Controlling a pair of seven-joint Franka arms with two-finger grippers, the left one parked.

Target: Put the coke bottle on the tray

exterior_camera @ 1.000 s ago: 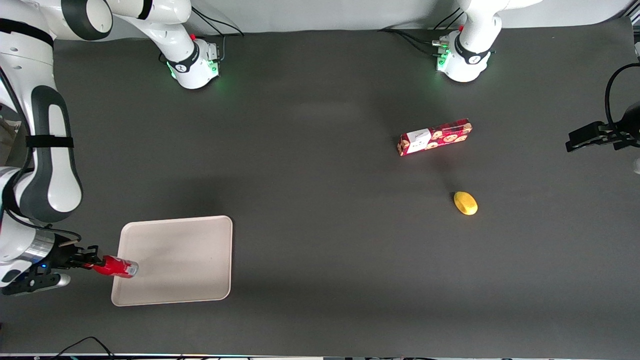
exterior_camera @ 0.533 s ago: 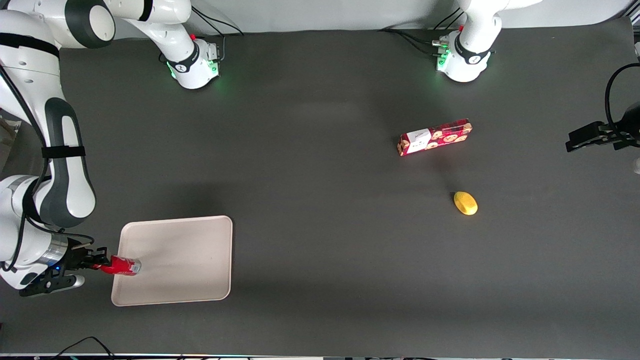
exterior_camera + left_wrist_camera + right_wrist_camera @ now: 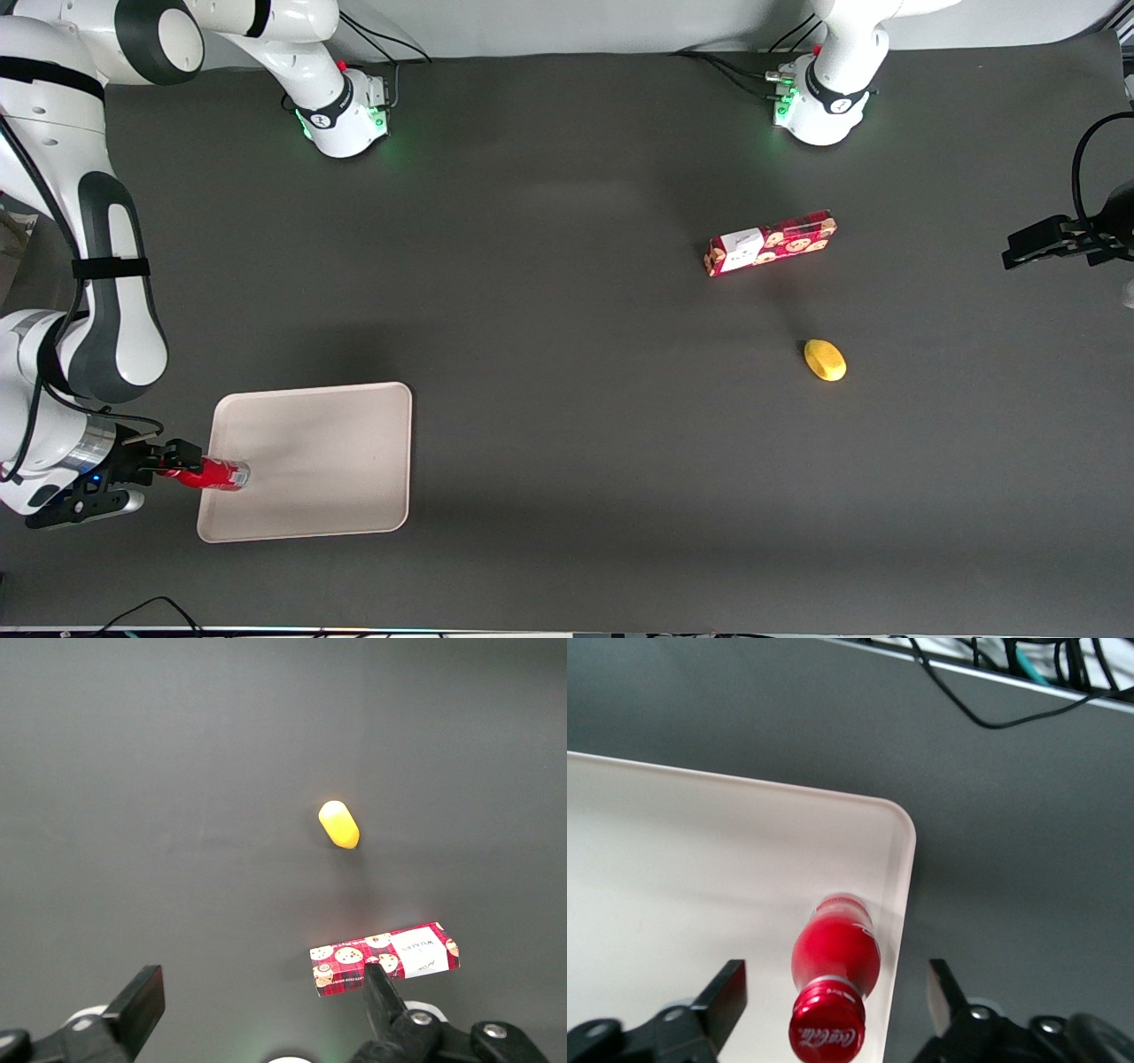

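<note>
- The gripper (image 3: pixel 182 461) has let go: its fingers (image 3: pixel 726 992) now stand wide apart on either side of the coke bottle's (image 3: pixel 213 474) cap, where half a second ago they were clamped on its neck
- The coke bottle (image 3: pixel 835 979) stands on the tray (image 3: pixel 345 461), just inside the rim at the working arm's end (close to the corner nearer the front camera)
- In the front view the bottle has barely shifted since the release, so it looks settled rather than tipping
- That suggests the placing itself is done; what remains is probably to draw the gripper away without brushing the cap
- The cookie box (image 3: pixel 771 243) and the yellow object (image 3: pixel 825 360) lie well apart from all this, toward the parked arm's end
</note>
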